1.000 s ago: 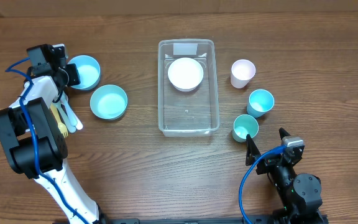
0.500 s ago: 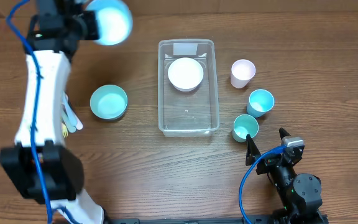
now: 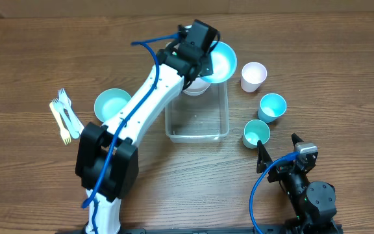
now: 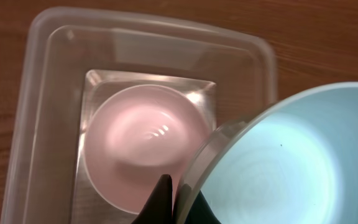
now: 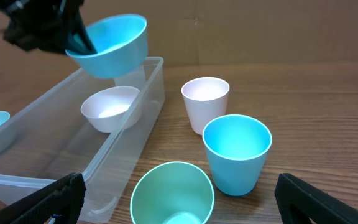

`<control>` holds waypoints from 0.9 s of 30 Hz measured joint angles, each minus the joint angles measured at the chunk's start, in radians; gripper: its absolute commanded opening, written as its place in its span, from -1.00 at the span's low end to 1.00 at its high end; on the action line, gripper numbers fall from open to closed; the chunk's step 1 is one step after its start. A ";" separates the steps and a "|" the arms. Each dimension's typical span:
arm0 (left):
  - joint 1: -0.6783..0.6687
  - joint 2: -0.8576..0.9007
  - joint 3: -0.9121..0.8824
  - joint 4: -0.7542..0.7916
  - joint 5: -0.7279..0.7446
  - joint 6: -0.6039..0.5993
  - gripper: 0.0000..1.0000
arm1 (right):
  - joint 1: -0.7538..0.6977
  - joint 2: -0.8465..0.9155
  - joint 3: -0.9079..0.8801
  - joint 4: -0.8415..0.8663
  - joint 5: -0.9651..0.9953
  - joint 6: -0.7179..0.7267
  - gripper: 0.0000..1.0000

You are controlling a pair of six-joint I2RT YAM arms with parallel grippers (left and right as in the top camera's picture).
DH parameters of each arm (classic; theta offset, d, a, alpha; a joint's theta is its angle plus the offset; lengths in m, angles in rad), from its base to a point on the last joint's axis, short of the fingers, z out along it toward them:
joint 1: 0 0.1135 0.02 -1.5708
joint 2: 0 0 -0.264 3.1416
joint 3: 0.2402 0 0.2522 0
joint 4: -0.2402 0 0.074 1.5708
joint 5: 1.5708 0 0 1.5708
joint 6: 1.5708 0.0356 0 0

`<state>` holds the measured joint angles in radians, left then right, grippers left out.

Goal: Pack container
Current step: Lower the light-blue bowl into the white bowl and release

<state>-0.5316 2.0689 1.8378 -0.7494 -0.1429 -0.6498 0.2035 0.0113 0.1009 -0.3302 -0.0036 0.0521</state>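
Hovering top center, the left gripper [image 3: 207, 64] pinches a blue bowl [image 3: 223, 60] over the container [image 3: 197, 125]. White bowl's [image 4: 138, 144] in; cups [image 3: 272, 106] and forks [image 3: 63, 116] are left outside.

The brown wooden table [image 3: 343, 58] carries the clear container [image 3: 197, 123] at the centre of the frame. Left of it sits a light blue bowl [image 3: 108, 104], and farther left are plastic forks [image 3: 62, 116] (white and yellow, bunched together). At right stand a white cup [image 3: 254, 75], a blue cup [image 3: 272, 106] and, lowest, a green cup [image 3: 256, 133].
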 measured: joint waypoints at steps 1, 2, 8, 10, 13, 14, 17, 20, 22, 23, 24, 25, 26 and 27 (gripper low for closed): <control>0.011 0.014 0.000 -0.008 -0.001 -0.031 -0.92 | 0.000 0.000 0.000 0.000 0.000 0.000 1.00; 0.027 0.038 0.000 -0.033 -0.007 -0.085 -0.92 | 0.000 0.000 0.000 0.000 0.000 0.000 1.00; 0.029 0.061 0.000 -0.094 -0.080 -0.221 -0.92 | 0.000 0.000 0.000 0.000 0.000 0.000 1.00; 0.031 0.061 0.000 -0.116 -0.102 -0.262 -0.92 | 0.000 0.000 0.000 0.000 0.000 0.000 1.00; 0.031 0.061 0.000 -0.116 -0.117 -0.295 -0.92 | 0.000 0.000 0.000 0.000 0.000 0.000 1.00; 0.034 0.061 0.000 -0.115 -0.119 -0.301 -0.92 | 0.000 0.000 0.000 0.000 0.000 0.000 1.00; 0.039 0.061 0.000 -0.115 -0.123 -0.303 0.05 | 0.000 0.000 0.000 0.000 0.000 0.000 1.00; 0.042 0.061 0.000 -0.099 -0.117 -0.313 0.77 | 0.000 0.000 0.000 0.000 0.000 0.000 1.00; 0.042 0.061 0.000 -0.067 -0.095 -0.307 0.79 | 0.000 0.000 0.000 0.000 0.000 0.000 1.00; 0.042 0.061 0.000 -0.059 -0.085 -0.297 0.79 | 0.000 0.000 0.000 0.000 0.000 0.000 1.00; 0.042 0.061 0.000 -0.057 -0.074 -0.291 0.77 | 0.000 0.000 0.000 0.000 0.000 0.000 1.00; 0.042 0.061 0.000 -0.057 -0.070 -0.290 0.73 | 0.000 0.000 0.000 0.000 0.000 -0.001 1.00; 0.042 0.061 0.000 -0.053 -0.064 -0.283 0.68 | 0.000 0.000 0.000 0.000 0.000 0.000 1.00; 0.042 0.061 0.000 -0.041 -0.056 -0.265 0.67 | 0.000 0.000 0.000 0.000 0.000 0.000 1.00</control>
<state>-0.4900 2.1304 1.8374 -0.7906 -0.1986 -0.9150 0.2035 0.0113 0.1009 -0.3302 -0.0032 0.0517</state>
